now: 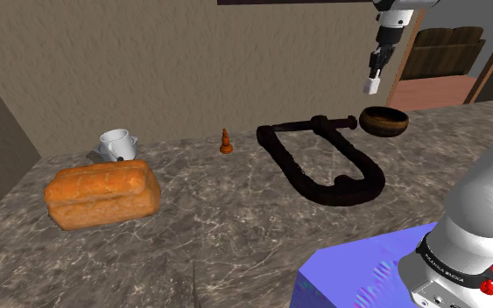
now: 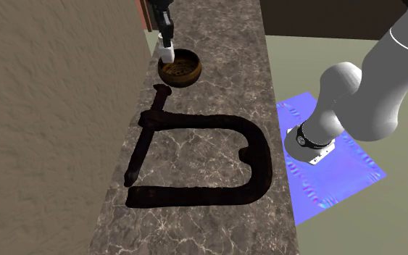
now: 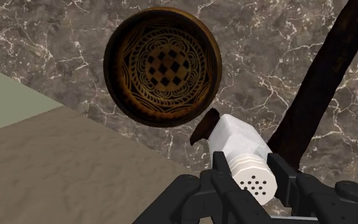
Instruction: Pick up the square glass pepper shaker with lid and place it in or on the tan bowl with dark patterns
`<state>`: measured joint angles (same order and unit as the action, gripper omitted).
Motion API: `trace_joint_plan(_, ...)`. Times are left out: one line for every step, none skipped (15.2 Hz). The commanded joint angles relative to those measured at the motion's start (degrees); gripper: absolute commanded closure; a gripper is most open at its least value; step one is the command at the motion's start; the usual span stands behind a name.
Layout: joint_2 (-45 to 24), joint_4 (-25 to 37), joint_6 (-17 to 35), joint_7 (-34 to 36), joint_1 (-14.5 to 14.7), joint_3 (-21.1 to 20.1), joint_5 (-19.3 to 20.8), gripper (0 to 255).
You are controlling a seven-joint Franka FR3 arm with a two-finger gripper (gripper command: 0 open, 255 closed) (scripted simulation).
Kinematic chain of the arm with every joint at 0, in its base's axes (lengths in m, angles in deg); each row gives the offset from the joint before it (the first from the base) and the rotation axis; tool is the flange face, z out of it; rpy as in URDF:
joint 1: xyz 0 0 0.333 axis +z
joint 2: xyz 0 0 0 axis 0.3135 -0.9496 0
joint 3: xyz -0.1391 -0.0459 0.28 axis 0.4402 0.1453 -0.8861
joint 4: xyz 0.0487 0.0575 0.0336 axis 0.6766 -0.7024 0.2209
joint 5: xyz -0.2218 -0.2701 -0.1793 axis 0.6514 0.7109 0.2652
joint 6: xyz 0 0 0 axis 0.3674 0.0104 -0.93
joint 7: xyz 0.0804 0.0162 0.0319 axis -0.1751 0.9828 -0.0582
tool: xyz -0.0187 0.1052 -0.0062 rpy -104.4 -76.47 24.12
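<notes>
The jaws are closed on the white pepper shaker (image 3: 244, 162), gripping it just under its perforated lid. It hangs in the air, clear of the bench (image 1: 192, 227). In the shoulder view it sits at about 11 o'clock of the tan patterned bowl (image 1: 384, 121). The likely risk is an early release: the wrist view puts the bowl ahead of the shaker rather than under it. A drop from here could clip the rim or land beside the dark U-shaped lock (image 2: 256, 156). The shoulder view shows how high the shaker is. The wrist view shows the grip and the bowl's chequered centre.
</notes>
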<state>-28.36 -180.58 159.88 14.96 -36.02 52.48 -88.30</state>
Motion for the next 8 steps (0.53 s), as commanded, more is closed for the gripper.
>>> trace_joint_plan(-1.2,1.2,-0.1,-2.9,-1.4,1.3,-0.7,255)
trace_joint_plan(-1.8,2.1,-0.4,-4.4,-2.1,2.0,-1.1,255)
trace_joint_plan(-2.5,3.0,-0.8,-5.9,-2.9,2.6,-1.6,255)
trace_joint_plan(-3.2,4.1,-1.2,-7.4,-3.7,3.3,-2.1,255)
trace_joint_plan(-4.1,5.2,-1.6,-9.0,-4.6,4.0,-2.6,255)
trace_joint_plan(-5.0,6.4,-2.1,-10.5,-5.5,4.6,-3.2,255)
trace_joint_plan(-5.9,7.7,-2.6,-12.0,-6.4,5.2,-3.9,255)
trace_joint_plan(-7.1,9.2,-3.2,-13.7,-7.4,5.9,-4.6,255)
